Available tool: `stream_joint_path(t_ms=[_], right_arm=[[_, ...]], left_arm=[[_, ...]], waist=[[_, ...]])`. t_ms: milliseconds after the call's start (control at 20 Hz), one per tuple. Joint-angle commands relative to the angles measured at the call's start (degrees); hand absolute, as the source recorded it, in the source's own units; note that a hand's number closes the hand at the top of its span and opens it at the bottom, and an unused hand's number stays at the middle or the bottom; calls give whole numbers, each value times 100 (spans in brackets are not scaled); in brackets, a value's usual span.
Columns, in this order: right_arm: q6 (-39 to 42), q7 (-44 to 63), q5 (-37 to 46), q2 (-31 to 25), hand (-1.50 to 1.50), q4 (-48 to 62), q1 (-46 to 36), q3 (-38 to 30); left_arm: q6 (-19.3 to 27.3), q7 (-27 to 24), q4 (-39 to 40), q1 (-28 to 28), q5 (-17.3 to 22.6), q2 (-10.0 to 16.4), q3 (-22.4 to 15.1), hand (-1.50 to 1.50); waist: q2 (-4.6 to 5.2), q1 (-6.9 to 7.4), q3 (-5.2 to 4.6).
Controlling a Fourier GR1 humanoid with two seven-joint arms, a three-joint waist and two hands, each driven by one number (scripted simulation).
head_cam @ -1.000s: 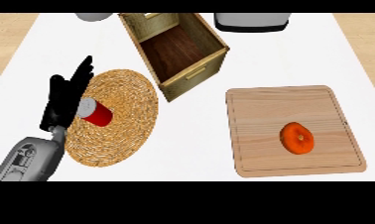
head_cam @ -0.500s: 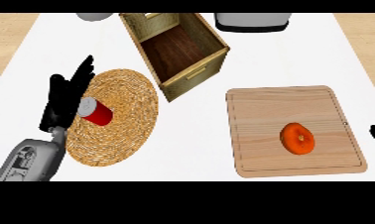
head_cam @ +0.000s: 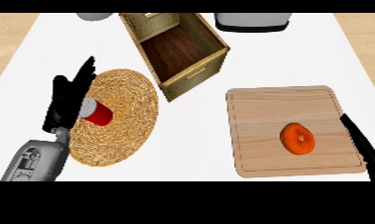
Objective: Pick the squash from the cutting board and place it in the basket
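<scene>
An orange squash (head_cam: 298, 138) lies on the wooden cutting board (head_cam: 271, 109) at the right. The woven basket (head_cam: 128, 104) is a flat round shape at the left, with a red and white can (head_cam: 96, 112) lying on it. My left hand (head_cam: 67, 100) rests open at the basket's left edge, fingers up. Only black fingers of my right hand (head_cam: 360, 140) show at the right edge, straight, just right of the squash and over the board's right edge.
A wooden open box (head_cam: 176, 52) stands tilted at the back middle, next to the basket. A grey appliance (head_cam: 251, 21) sits at the back right and a grey round object (head_cam: 93, 16) at the back left.
My right hand has come into view from the right edge, moving toward the squash. The left hand and the objects have not moved.
</scene>
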Motion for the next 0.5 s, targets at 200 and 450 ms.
stream_joint_path(t_ms=[200, 450], right_arm=[[225, -33, 106, 142, -150, 118, -305, -20], [46, -79, 382, 295, -150, 432, -408, 48]], left_arm=[[-345, 78, -63, 125, -227, -157, 342, 0], [-534, 30, 196, -237, -356, -214, 579, 0]], waist=[[-1, -6, -2], [1, -14, -3]])
